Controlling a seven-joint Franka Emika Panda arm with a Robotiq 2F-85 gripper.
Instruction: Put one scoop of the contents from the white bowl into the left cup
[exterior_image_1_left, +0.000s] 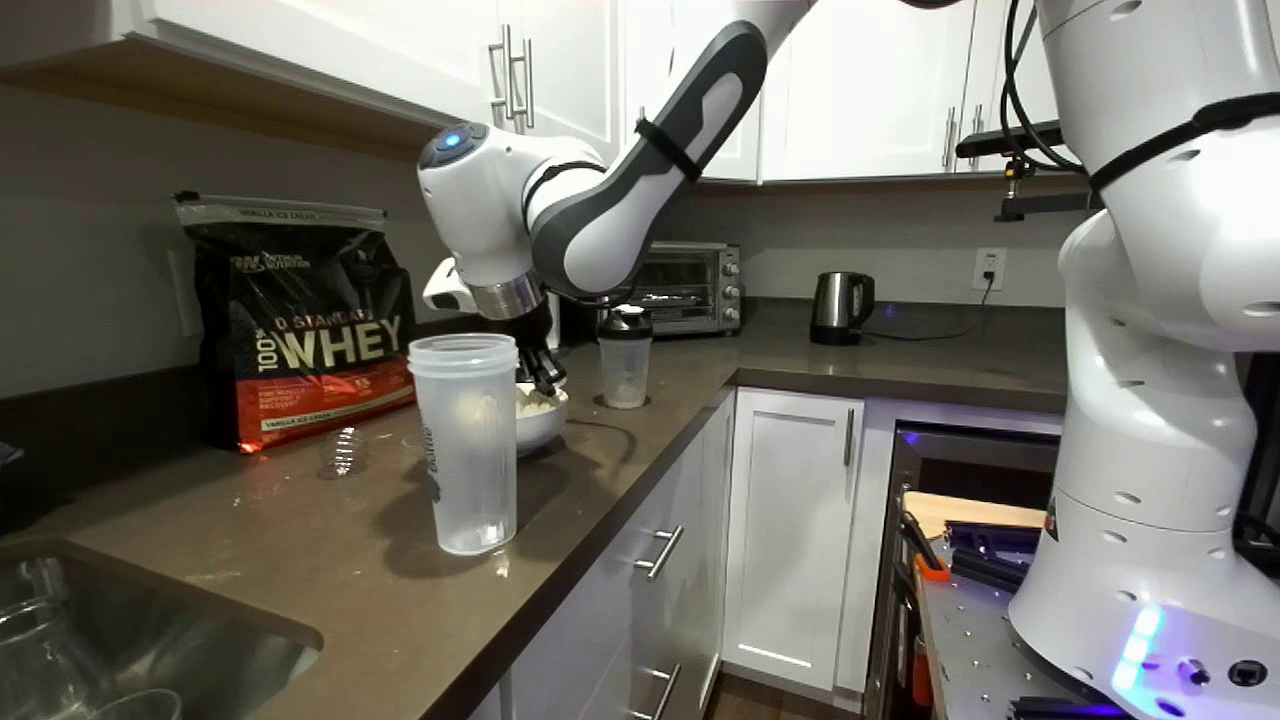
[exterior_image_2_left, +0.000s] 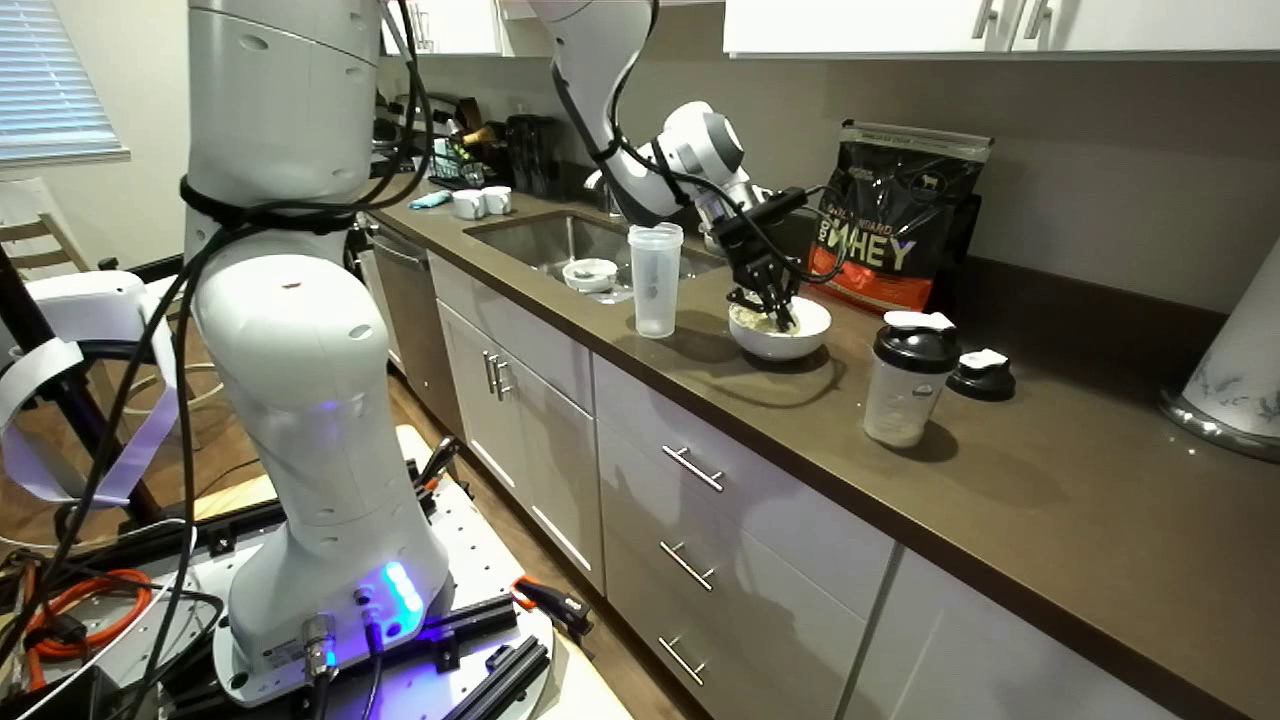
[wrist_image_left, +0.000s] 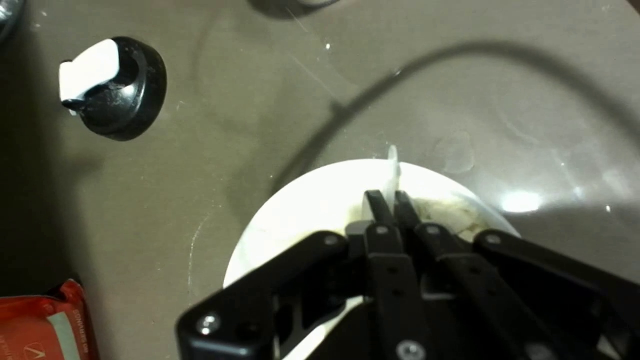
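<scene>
Wrist view: hand (wrist_image_left: 391, 200) clamped on pale scoop (wrist_image_left: 393, 172), jaws nearly together w/ handle btwn, down at mouth of white bowl (exterior_image_2_left: 785, 347); handle tip appears to cross bowl rim. Scoop head mostly hidden under hand; fill not verifiable. Powder (exterior_image_2_left: 755, 319) present in bowl. Left cup (exterior_image_1_left: 468, 450) upright, apparently lidless, on bowl's sink (exterior_image_1_left: 225, 635) side, nr but apart.

Handling (est.): scoop prob. light, stiff, smooth plastic; may twist if pinched off-centre. Best hold: flat on handle, clear of head. Powder prob. soft, loose, spill-prone w/ tilt. Cup likely light, poss. tips if bumped; tall rim req. approach from above.

Clearances: counter (exterior_image_2_left: 1000, 500) front edge runs nr bowl, on side opp. whey bag (exterior_image_2_left: 890, 205); ltd margin there. Bag stands behind bowl in an exterior view, restricting swing that way. Shaker bottle (exterior_image_2_left: 903, 400) also nr bowl, on side away from cup. Gap bowl-to-cup short, open. Rec. lift off bowl level, to above cup rim, before crossing.
</scene>
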